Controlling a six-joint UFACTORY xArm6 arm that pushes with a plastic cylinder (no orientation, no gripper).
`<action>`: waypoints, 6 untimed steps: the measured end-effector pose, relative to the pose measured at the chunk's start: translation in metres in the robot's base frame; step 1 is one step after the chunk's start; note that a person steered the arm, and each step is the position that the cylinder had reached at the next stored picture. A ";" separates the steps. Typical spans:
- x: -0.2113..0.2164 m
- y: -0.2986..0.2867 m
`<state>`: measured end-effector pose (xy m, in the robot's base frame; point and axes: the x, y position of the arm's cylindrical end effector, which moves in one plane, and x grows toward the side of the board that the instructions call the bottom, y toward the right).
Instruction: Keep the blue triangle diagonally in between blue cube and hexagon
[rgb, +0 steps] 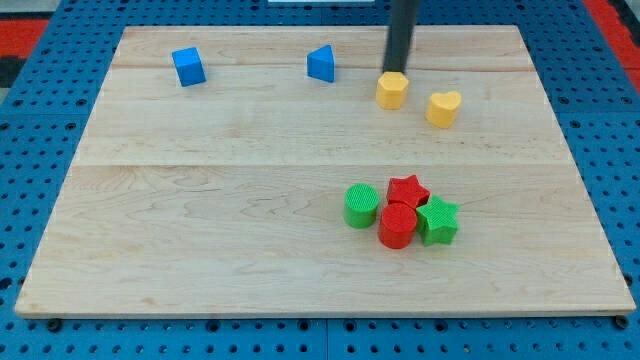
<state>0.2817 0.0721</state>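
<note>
My tip stands at the far edge of the yellow hexagon, touching it or just behind it; the rod rises straight out of the top of the view. The end effector is only this bare rod, with nothing to spread or press together, and it pinches nothing.

The blue triangle sits at the far side of the wooden desk, left of the hexagon and near it. The blue cube lies well apart to the left of the triangle. These three blocks form a rough row along the far edge.

A yellow heart rests just right of the hexagon and slightly nearer. Nearer and to the right, a cluster gathers: a green cylinder, a red star, a red cylinder and a green star, the last three touching one another.
</note>
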 end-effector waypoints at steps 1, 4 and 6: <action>-0.040 -0.024; -0.038 -0.056; -0.015 -0.091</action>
